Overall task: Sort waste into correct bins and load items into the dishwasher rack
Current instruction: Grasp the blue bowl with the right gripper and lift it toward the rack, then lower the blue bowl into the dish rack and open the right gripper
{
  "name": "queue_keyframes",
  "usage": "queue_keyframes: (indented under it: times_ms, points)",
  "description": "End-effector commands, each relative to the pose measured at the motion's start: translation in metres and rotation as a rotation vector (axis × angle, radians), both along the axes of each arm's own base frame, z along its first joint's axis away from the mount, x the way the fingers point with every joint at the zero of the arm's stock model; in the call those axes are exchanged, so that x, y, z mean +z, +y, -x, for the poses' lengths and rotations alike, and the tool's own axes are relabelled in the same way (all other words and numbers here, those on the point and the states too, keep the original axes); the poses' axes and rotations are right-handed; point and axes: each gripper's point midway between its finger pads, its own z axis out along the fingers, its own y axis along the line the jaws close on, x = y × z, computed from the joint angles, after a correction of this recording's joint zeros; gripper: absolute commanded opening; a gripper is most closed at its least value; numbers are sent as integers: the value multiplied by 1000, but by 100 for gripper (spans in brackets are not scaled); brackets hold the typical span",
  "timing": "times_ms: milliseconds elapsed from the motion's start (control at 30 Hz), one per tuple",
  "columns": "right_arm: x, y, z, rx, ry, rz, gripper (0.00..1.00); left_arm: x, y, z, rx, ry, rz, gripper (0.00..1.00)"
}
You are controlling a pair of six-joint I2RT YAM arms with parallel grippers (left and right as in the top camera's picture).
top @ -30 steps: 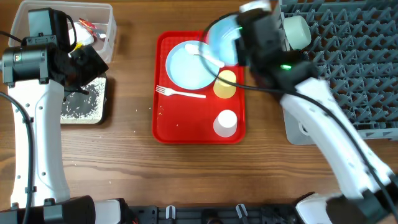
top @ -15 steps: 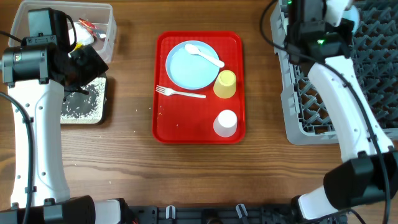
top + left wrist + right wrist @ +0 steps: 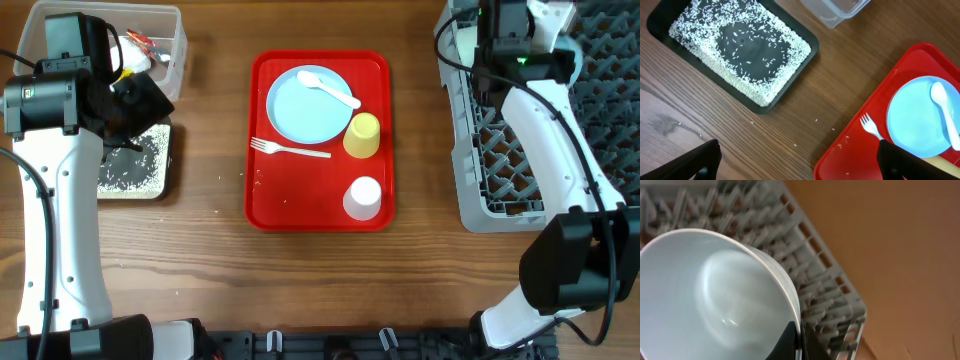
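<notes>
Two robot arms work at a wooden table. At the far right, the right gripper [image 3: 798, 341] is clamped on the rim of a pale blue bowl [image 3: 715, 295], held tilted over the grey rack [image 3: 490, 180]. The pinch takes in only a thin strip of rim, so the bowl could swing or slip out. If it were let go from this height, it might bounce off the tines or settle across them rather than between them, and the tilt could make it roll on its edge.

At the left, the left gripper [image 3: 800, 162] hangs wide open and empty above the table, between the black tray [image 3: 812, 47] of rice [image 3: 700, 30] and the red tray [image 3: 265, 200]. A few loose grains lie on the wood below it, probably too small for the fingers to pinch.

On the red tray in the centre wait a plate [image 3: 300, 110] with a spoon [image 3: 330, 88] on it, a fork [image 3: 290, 150], a yellow cup [image 3: 362, 135] and a white cup [image 3: 363, 197]. The cups stand close together, so reaching for one could knock the other over
</notes>
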Motion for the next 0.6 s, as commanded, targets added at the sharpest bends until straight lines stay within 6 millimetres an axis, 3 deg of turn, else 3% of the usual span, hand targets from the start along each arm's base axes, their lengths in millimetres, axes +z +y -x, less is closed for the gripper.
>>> queue_keyframes:
  times_ms: [0, 267, 567]
  points:
    - [-33, 5, 10, -27, 24, -71, 4, 3, 3, -1, -1, -14, -10, 100]
    - [-69, 7, 28, -36, 94, -110, 4, -2, 3, -4, -1, -1, -9, 100]
    - [-50, -2, 20, -45, 56, 5, 4, -16, 4, -9, -1, 47, -4, 100]
